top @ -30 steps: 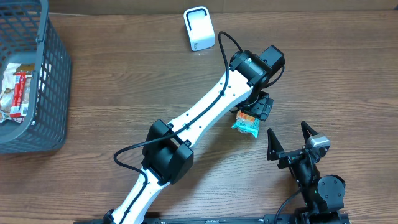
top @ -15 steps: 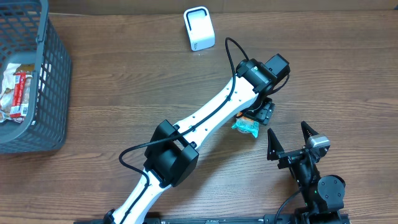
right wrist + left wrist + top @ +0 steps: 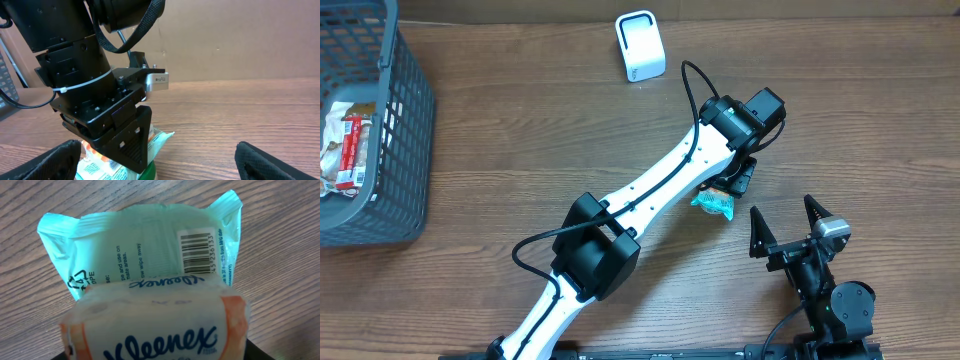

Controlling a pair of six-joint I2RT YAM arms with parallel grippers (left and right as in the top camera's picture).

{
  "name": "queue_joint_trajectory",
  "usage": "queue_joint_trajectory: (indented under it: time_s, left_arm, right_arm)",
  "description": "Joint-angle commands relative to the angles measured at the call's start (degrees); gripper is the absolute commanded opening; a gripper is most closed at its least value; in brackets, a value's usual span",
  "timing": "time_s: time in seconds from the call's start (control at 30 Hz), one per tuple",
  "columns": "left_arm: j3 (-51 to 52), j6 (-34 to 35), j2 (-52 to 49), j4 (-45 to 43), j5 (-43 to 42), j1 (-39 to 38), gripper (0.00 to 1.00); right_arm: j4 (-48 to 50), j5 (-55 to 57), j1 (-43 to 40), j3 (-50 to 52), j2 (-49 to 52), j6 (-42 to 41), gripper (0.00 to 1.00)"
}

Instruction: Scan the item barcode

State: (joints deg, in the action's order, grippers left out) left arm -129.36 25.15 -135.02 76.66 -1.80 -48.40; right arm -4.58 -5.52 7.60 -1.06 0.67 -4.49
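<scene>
- Left pincer (image 3: 729, 187) over the tissue packet (image 3: 712, 205); grip, I cannot tell.
- Right pincer (image 3: 782, 208), at its five o'clock, gapes wide.
- Surface (image 3: 880, 120) lies open toward three o'clock.

Overhead camera looks straight down on the whole desk (image 3: 520, 120). Left wrist camera sits close above the wipes pack (image 3: 145, 255). Right wrist camera sees that pack from low alongside.

- Tissue pack (image 3: 150, 280): mint-green wrapper, orange-and-white end, blue lettering.
- Barcode (image 3: 196, 252): black bars on white.
- Bench (image 3: 520, 130): brown wood grain.
- Basket (image 3: 405, 130): grey-blue mesh.
- Scanner (image 3: 640, 47): white.
</scene>
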Motion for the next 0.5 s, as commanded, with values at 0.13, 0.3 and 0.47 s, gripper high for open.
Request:
queue_joint_trajectory:
  time_s: [0.13, 0.3, 0.47]
  left_arm:
    - [-2.2, 0.2, 2.4, 1.0, 0.8, 0.8, 0.53]
    - [-2.2, 0.2, 4.5, 1.6, 0.8, 2.1, 0.53]
    - [-2.2, 0.2, 6.2, 3.3, 0.9, 4.1, 0.53]
  right_arm:
    - [0.2, 0.5, -0.2, 0.6, -0.4, -0.2, 1.00]
    - [0.2, 0.5, -0.2, 0.6, -0.4, -0.2, 1.00]
    - [0.2, 0.5, -0.2, 0.6, -0.4, -0.2, 1.00]
